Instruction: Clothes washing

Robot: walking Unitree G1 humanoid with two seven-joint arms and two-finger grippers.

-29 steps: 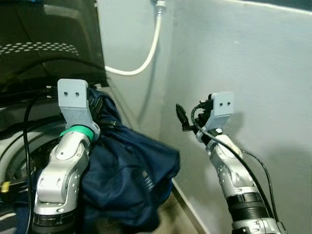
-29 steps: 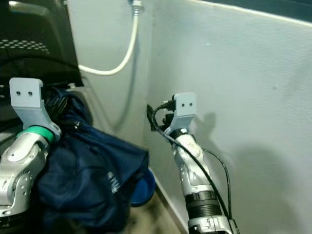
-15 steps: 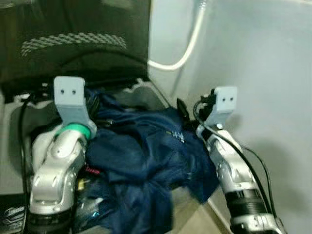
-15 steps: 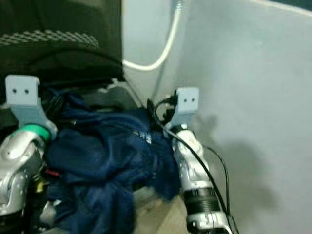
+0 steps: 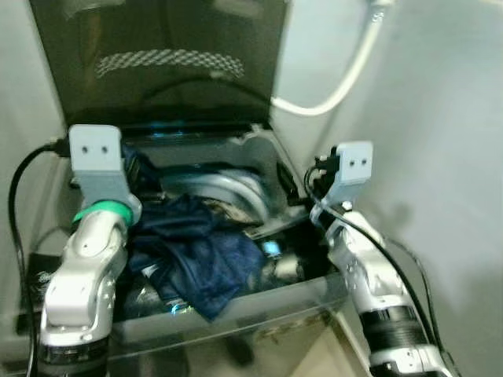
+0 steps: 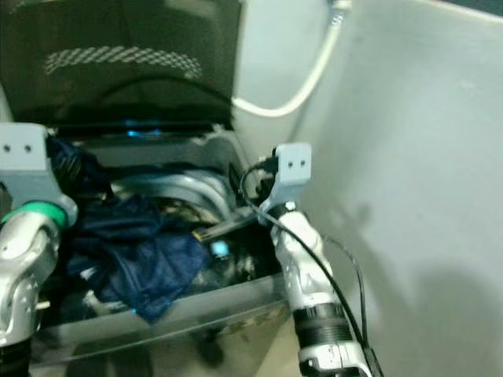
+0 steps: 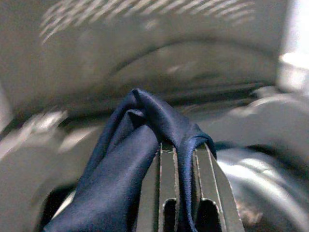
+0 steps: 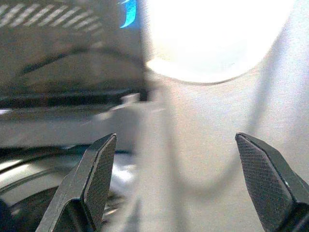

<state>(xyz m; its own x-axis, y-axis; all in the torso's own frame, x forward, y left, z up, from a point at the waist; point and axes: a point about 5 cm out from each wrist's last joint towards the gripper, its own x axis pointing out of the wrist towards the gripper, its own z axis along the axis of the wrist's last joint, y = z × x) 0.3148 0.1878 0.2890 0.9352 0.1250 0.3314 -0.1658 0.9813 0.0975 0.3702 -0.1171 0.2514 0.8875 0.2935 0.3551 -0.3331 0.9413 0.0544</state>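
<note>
A top-loading washing machine [image 5: 236, 310] stands before me with its dark lid [image 5: 165, 63] raised. A dark navy garment [image 5: 200, 251] hangs over the drum's opening and drapes down over the machine's front panel. My left gripper [image 7: 182, 147] is shut on a fold of that navy garment [image 7: 130, 145], held above the left side of the drum [image 5: 228, 188]. My right gripper [image 8: 186, 159] is open with nothing between its fingers, raised by the machine's right rear corner near the wall; its fingers [image 5: 289, 179] show dark above the drum's right edge.
A white hose [image 5: 342, 75] curves down the wall behind the machine. A pale wall [image 5: 440, 133] runs close along the right. Black cables [image 5: 20, 204] loop by my left arm. Other laundry and small items lie in the drum [image 5: 275, 259].
The camera has swung, bringing the whole open machine into view. The navy garment, earlier bunched high between my arms, now hangs over the machine's front panel, still in my left gripper.
</note>
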